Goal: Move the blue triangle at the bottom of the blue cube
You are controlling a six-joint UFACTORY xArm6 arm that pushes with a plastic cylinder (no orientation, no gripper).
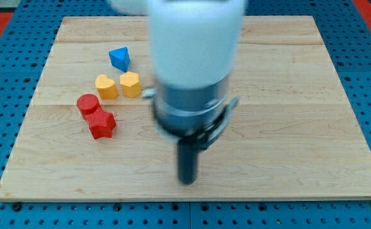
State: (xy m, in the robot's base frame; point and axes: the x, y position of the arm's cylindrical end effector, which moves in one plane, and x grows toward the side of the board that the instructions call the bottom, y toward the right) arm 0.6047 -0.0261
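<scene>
Wooden bench (300, 95) on a blue pegboard (7, 63), seen from above and a bit in front. The arm (195, 57) fills the centre of the view, blurred: white upper body, grey collar below it, then the dark rod.

My tip (187, 182) sits low on the bench, around 6 o'clock from the bench centre, on bare wood. No jaws on this rig, just the rod, so nothing is grasped or released. Tip touches no block.

All visible blocks are clustered at about 10 o'clock from the tip, well apart from it:
- blue triangle (119, 58), farthest toward the view's top, a faceted wedge, standing alone, near the yellow pair but not touching.
- yellow heart (106, 86), at 7 o'clock from the blue triangle.
- yellow hexagon (130, 84), just beside the heart at its 3 o'clock; they look to touch.
- red cylinder (87, 104), at 7 o'clock from the heart, close to it.
- red star (101, 124), at 5 o'clock from the cylinder, touching it.

Blue cube: cannot find it; the arm hides the bench's middle and upper centre, so cannot tell whether it lies behind.

Bench to the view's right of the arm shows only wood.
</scene>
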